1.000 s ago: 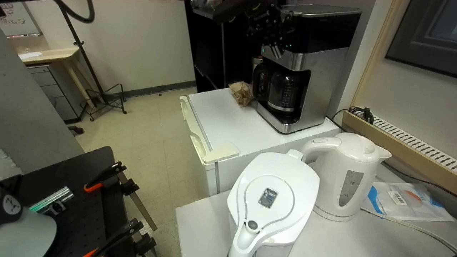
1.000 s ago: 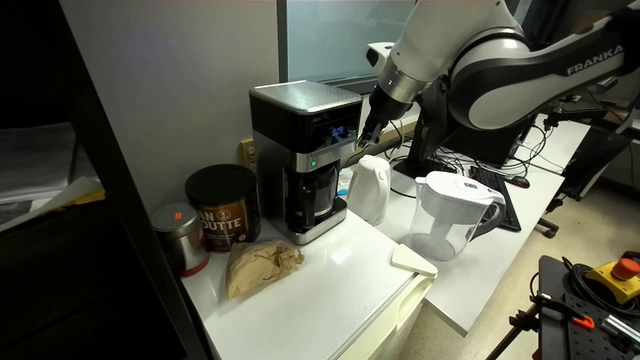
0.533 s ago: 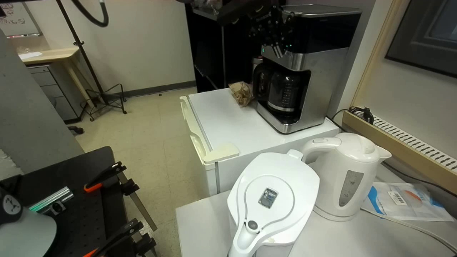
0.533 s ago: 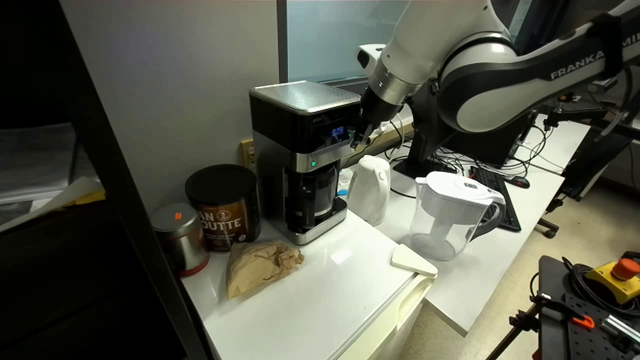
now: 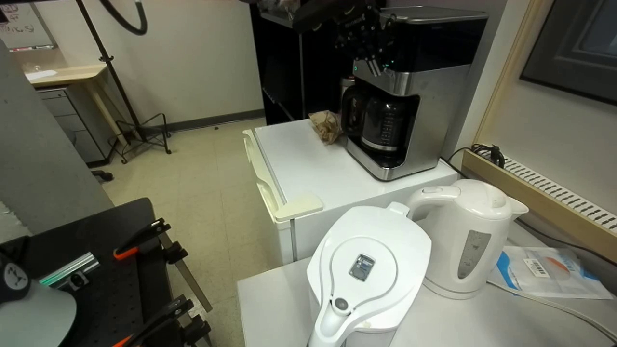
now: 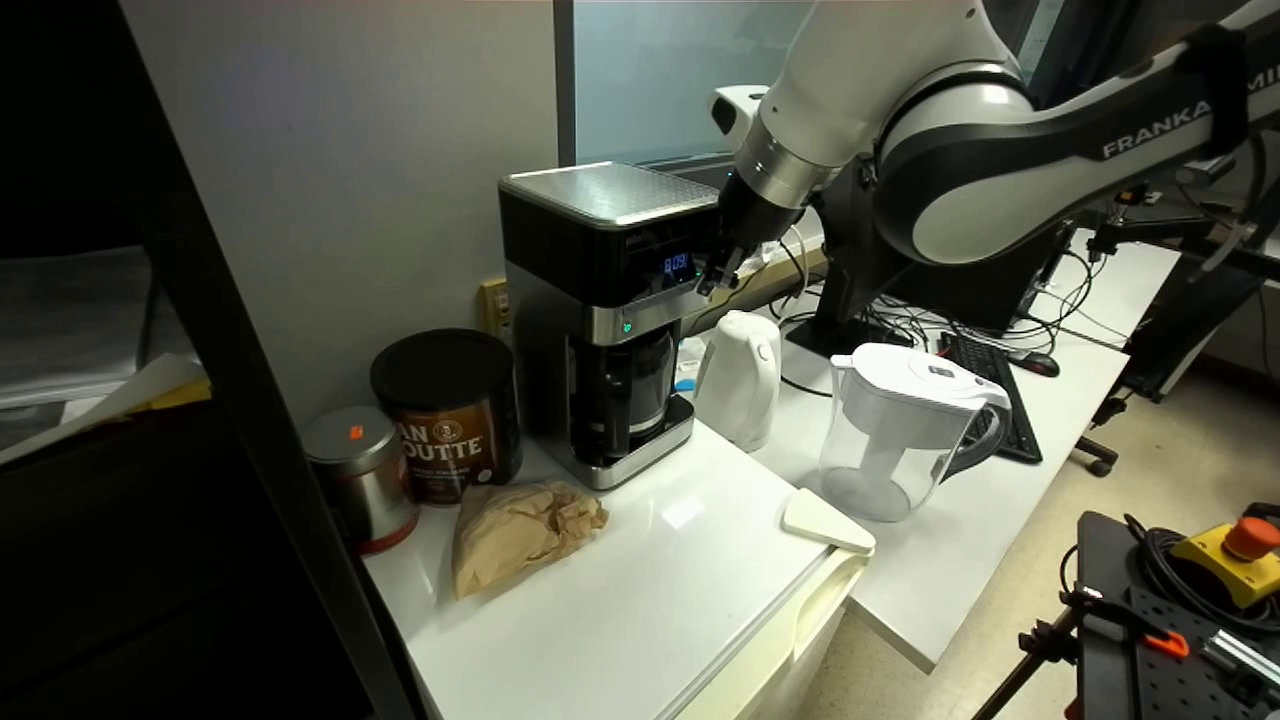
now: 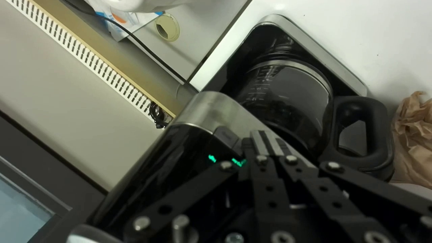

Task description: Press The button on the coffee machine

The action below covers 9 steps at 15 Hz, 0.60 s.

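The gripper (image 7: 266,142) hangs before the front of the coffee machine (image 6: 596,320), its fingers (image 7: 258,141) closed against each other with nothing held, making one narrow prod. In the wrist view their tips overlap the steel band (image 7: 216,108), just beside the grey keys (image 7: 226,135); whether they touch the metal cannot be told. That is the likeliest trouble: the keys sit close together, so a slight sideways error would press the wrong one or only bare trim. The task does not say which button is meant, and the green light (image 6: 627,327) farther along the same band may mark another candidate. The black linkage (image 7: 184,194) could also meet the glossy panel (image 7: 175,158) before the tips do, since the gripper is set at a slant. Just under the band stands the carafe (image 7: 287,98), and a slip downward could knock its handle (image 7: 379,135). Too hard a push might slide the whole machine back.

The machine stands on the wall side of a glossy white top (image 6: 660,600), which may be too slick to hold it firmly, with a crumpled paper bag (image 6: 525,535) and a black-lidded canister (image 6: 445,420) near it. Next to that, a white desk (image 6: 950,560) carries the kettle (image 5: 465,241) and the filter jug (image 5: 385,241). Farther off, tiled floor (image 5: 197,202) runs to a wooden table (image 5: 77,73), with a whiteboard (image 5: 21,26) on the pale wall (image 5: 193,53) above it.
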Each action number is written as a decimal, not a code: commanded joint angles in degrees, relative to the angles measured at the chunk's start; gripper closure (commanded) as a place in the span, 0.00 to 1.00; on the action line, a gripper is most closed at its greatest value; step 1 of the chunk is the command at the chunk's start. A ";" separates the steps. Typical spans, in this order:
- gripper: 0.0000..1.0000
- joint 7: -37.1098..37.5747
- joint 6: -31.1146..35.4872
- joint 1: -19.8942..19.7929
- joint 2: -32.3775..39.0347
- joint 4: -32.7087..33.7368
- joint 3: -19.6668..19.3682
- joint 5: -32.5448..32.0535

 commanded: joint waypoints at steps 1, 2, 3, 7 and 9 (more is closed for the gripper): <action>0.99 0.29 0.84 0.96 -0.61 -1.02 -0.92 -1.79; 0.98 -0.30 0.44 1.08 -1.71 -2.54 -0.83 -2.41; 0.98 -0.74 0.89 1.15 -2.66 -4.04 -0.80 -3.58; 0.98 -3.59 1.33 1.30 -7.01 -10.75 -0.08 -10.18; 0.98 -3.68 2.38 1.21 -9.38 -14.20 0.38 -14.52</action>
